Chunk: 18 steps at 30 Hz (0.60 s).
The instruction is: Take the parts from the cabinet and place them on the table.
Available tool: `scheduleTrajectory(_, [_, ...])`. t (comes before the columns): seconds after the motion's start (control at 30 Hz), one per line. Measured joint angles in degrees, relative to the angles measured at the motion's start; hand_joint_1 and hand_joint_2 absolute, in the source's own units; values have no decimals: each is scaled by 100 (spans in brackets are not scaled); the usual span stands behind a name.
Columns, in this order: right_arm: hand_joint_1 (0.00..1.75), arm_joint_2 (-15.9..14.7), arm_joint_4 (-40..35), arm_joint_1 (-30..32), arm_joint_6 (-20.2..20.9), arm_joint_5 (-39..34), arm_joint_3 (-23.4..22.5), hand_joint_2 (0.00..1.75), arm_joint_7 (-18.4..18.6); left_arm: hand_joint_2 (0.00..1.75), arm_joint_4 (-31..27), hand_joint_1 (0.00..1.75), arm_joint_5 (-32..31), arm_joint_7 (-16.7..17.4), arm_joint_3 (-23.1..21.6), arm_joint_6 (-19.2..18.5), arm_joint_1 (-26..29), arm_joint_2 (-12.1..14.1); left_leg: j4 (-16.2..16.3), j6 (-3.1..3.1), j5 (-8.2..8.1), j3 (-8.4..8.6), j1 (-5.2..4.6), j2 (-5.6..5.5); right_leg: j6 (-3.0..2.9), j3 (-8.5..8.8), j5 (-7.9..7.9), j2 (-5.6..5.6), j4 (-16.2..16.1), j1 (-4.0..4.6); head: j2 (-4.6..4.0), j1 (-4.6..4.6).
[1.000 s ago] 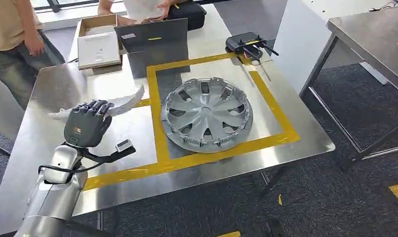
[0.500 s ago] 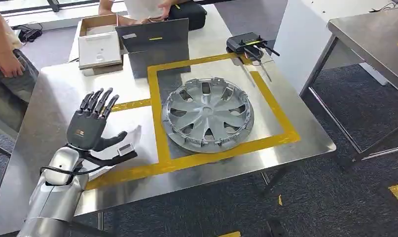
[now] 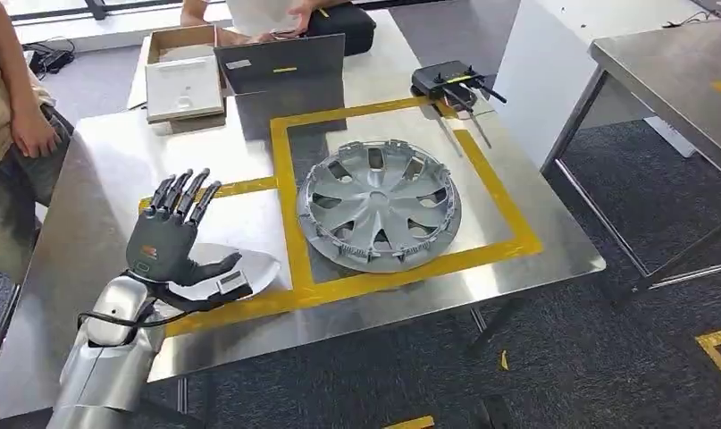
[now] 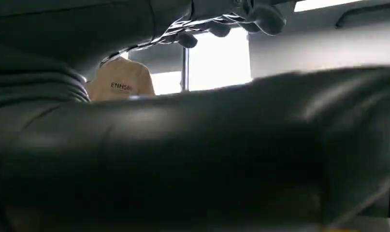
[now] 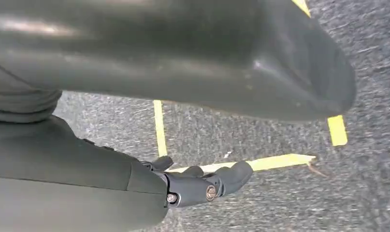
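Observation:
A pale curved trim part (image 3: 254, 267) lies flat on the steel table (image 3: 97, 170), just left of the yellow tape square (image 3: 285, 192). My left hand (image 3: 169, 239) hovers over its left end with the fingers (image 3: 185, 192) stretched out and spread and the thumb (image 3: 215, 267) out to the side over the part, gripping nothing. In the left wrist view the fingers (image 4: 222, 24) also stand apart. A silver hubcap (image 3: 379, 206) rests inside the tape square. My right hand (image 5: 202, 186) hangs over the carpet, loosely bent and empty.
At the table's far end are a cardboard box with a white lid (image 3: 182, 85), a grey metal panel (image 3: 280, 67), a black device (image 3: 446, 79) and a black bag (image 3: 339, 22). One person (image 3: 12, 116) stands at the left, another (image 3: 258, 13) at the back. A second table (image 3: 669, 63) is at the right.
My left hand, which held the pale part up over the table, has drawn back toward the near edge and spread its fingers. The part now lies on the table under it.

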Motion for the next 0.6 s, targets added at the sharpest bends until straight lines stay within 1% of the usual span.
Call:
scheduleTrajectory(0.03, [0, -4, 0, 1, 0, 22, 0, 0, 20, 0, -47, 0, 4, -29, 0, 0, 55, -2, 52, -37, -23, -27, 31, 0, 36, 186, 215, -10, -337, -30, 0, 0])
scheduleTrajectory(0.07, [0, -9, 0, 1, -2, 62, -2, 0, 57, 0, -116, 0, 11, -81, 2, 0, 108, -2, 137, -93, -62, -58, 80, -3, 88, 493, 465, -24, -878, -67, 0, 0])
scheduleTrajectory(0.1, [0, -9, 0, 1, -6, 144, 0, 0, 92, 0, -170, 0, 11, -99, 4, 0, 155, -6, 234, -152, -109, -99, 101, -3, 145, 721, 502, -38, -1343, -99, 2, 2])
scheduleTrajectory(0.13, [0, 24, 4, -5, -9, 208, 11, 0, 107, 0, -230, 0, 11, -103, 20, 0, 217, -4, 289, -206, -134, -196, 69, -20, 126, 785, 392, 7, -1289, -44, 2, 55])
scheduleTrajectory(0.17, [0, 7, 4, 3, -19, 265, 20, 0, 122, 0, -273, 0, 6, -109, 35, 0, 281, -9, 326, -231, -148, -233, 52, -30, -1, 670, 485, 45, -1182, -44, 2, 55])
scheduleTrajectory(0.2, [0, 4, 4, 17, -26, 315, 26, 0, 145, 0, -317, 0, 2, -94, 37, 2, 342, -11, 376, -253, -154, -206, 28, -41, -60, 686, 360, 34, -1278, -82, 0, 37])
scheduleTrajectory(0.23, [0, 2, 4, 23, -37, 354, 37, 0, 158, 0, -370, 0, 0, -57, 39, 4, 394, -13, 363, -293, -127, -229, 37, -52, -122, 645, 371, 38, -1222, -61, 2, 28])
scheduleTrajectory(0.27, [0, 2, 4, 30, -46, 383, 53, 0, 181, 0, -403, 0, 0, -46, 42, 4, 445, -13, 368, -319, -116, -237, 55, -53, -178, 622, 398, 36, -1227, -59, 2, 31])
scheduleTrajectory(0.3, [0, 2, 4, 32, -59, 394, 64, 0, 226, 0, -422, 0, 0, -37, 50, 4, 495, -11, 409, -341, -183, -269, 64, -51, -236, 614, 428, 24, -1249, -65, 2, 33])
scheduleTrajectory(0.33, [0, 0, 4, 36, -90, 396, 64, 0, 291, 0, -433, 0, 0, -22, 57, 4, 538, -11, 582, -344, -377, -338, 65, -49, -274, 599, 453, 23, -1261, -60, 0, 11])
scheduleTrajectory(0.37, [0, -2, 4, 41, -100, 400, 64, 0, 328, 0, -440, 0, 0, 0, 59, 4, 563, -13, 924, -344, -620, -472, 58, -51, -311, 567, 480, 23, -1264, -51, 2, 13])
scheduleTrajectory(0.4, [0, -4, 4, 47, -100, 407, 64, 0, 352, 0, -440, 0, 0, 15, 59, 4, 585, -11, 1388, -351, -874, -662, 55, -51, -335, 522, 509, 17, -1264, -30, 0, 2])
scheduleTrajectory(0.43, [0, -4, 4, 55, -100, 411, 64, 0, 363, 0, -440, 0, 0, 19, 61, 4, 609, -11, 1821, -350, -1067, -834, 55, -51, -357, 473, 544, 9, -1264, -3, 2, 2])
scheduleTrajectory(0.47, [0, -4, 4, 62, -100, 411, 64, 0, 395, 0, -440, 0, 0, 48, 68, 4, 646, -11, 2066, -331, -1127, -911, 52, -52, -366, 428, 580, 7, -1264, 21, 0, 7])
scheduleTrajectory(0.5, [0, -4, 4, 64, -100, 411, 64, 0, 465, 0, -444, 0, 0, 87, 72, 4, 686, -11, 2029, -302, -1047, -851, 43, -52, -372, 390, 615, 6, -1264, 45, 2, 4])
scheduleTrajectory(0.53, [0, -4, 4, 69, -100, 409, 64, 0, 518, 0, -466, 0, 0, 133, 77, 4, 740, 0, 1743, -254, -863, -662, 27, -52, -376, 348, 654, 8, -1264, 66, 2, 7])
scheduleTrajectory(0.57, [0, -4, 4, 78, -100, 400, 64, 0, 560, 0, -518, 0, 0, 179, 79, 4, 796, 13, 1296, -197, -644, -392, 4, -53, -374, 312, 695, 12, -1264, 88, 0, 7])
scheduleTrajectory(0.6, [0, -4, 4, 89, -100, 389, 64, 0, 582, 0, -567, 0, -2, 205, 79, 4, 841, 24, 752, -115, -460, -58, -34, -53, -371, 274, 740, 15, -1264, 102, 2, 4])
